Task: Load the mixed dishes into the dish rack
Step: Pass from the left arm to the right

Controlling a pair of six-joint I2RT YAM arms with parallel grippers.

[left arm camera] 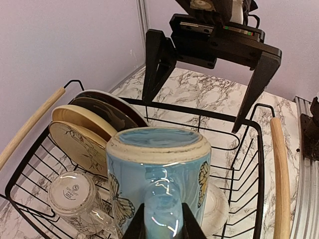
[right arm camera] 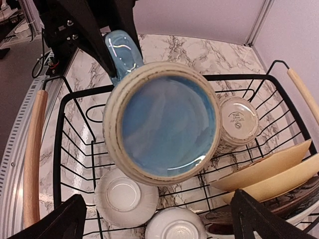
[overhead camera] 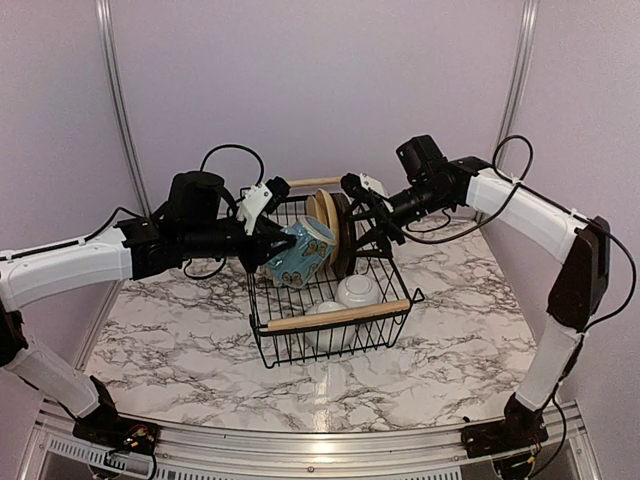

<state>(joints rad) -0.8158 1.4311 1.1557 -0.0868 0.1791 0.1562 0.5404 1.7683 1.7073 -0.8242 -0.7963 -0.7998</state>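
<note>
The left fingers (left arm camera: 133, 230) are pinching the handle of a blue mug (left arm camera: 157, 169) and holding it tilted just above the rack (overhead camera: 340, 316). Its base is facing the right fingers (right arm camera: 55, 224), which are hanging wide apart, gripping nothing. Inside the rack, plates (overhead camera: 335, 225) are standing on edge at the far end, while bowls (overhead camera: 358, 290) and a second mug (left arm camera: 75, 191) – base up – are sitting nearer. The rack is resting mid-desk (overhead camera: 170, 320).

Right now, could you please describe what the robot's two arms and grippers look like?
Both the left arm and the right arm are white shells linked by black joints, with thin black cables looping off them. The left gripper and right gripper are black, each with two long straight fingers on a crossbar and a small white mount behind it.
</note>
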